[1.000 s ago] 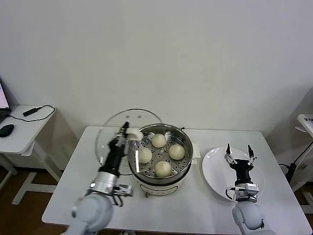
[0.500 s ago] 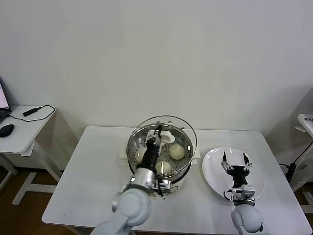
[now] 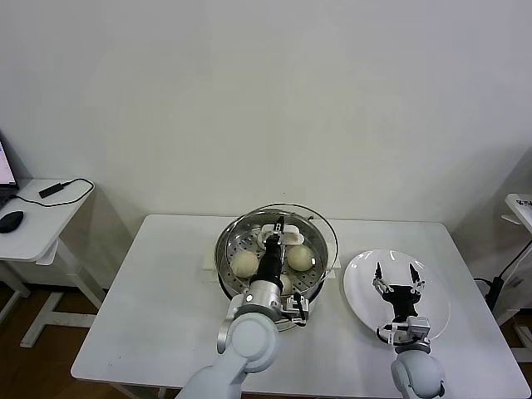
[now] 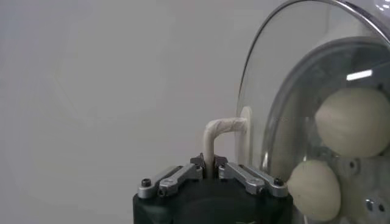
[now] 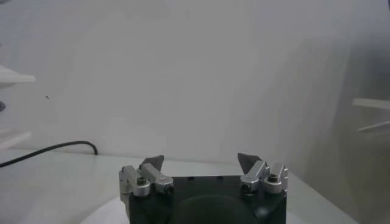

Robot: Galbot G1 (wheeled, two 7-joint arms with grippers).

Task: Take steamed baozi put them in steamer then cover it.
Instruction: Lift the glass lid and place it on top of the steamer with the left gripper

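The steel steamer (image 3: 229, 274) stands mid-table with cream-white baozi (image 3: 243, 263) on its perforated tray; buns also show through the glass in the left wrist view (image 4: 353, 122). My left gripper (image 3: 277, 227) is shut on the cream-white handle (image 4: 214, 135) of the clear glass cover (image 3: 320, 218), holding the cover over the steamer, roughly centred on it. Whether the cover rests on the rim I cannot tell. My right gripper (image 3: 395, 276) is open and empty above the white plate (image 3: 359, 293); it also shows in the right wrist view (image 5: 201, 162).
A white plate lies at the table's right. A side table (image 3: 37, 218) with a black mouse and cable stands at the far left. The table's front edge (image 3: 133, 366) lies near the robot's body.
My left gripper has carried the cover from the steamer's left side rightward to over the steamer. The right gripper has come down a little over the plate.
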